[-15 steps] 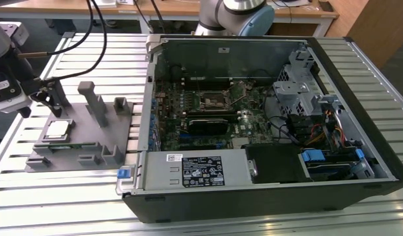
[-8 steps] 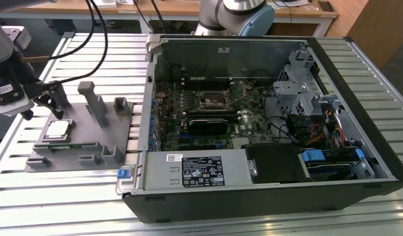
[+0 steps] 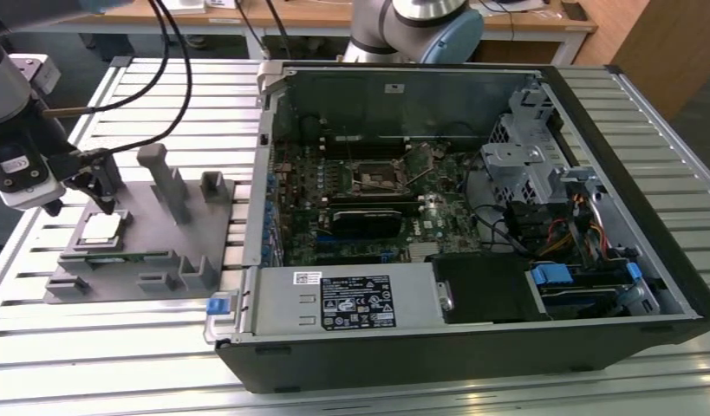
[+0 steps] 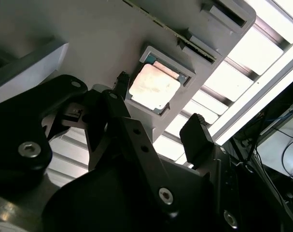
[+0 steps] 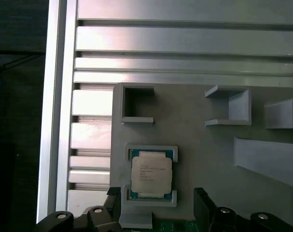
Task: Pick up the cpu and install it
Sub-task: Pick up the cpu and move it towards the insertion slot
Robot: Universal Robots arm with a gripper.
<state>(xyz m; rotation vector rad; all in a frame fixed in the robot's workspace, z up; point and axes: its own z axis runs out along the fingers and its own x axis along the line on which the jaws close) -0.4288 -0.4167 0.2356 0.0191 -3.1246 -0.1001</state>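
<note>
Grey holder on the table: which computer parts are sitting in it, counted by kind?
cpu: 1
green memory stick: 1
Total: 2

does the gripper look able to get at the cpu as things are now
Probably yes. The cpu lies uncovered in its pocket on the gray holder, and the gripper hangs over it, fingers open wider than the chip, nothing between them.
</note>
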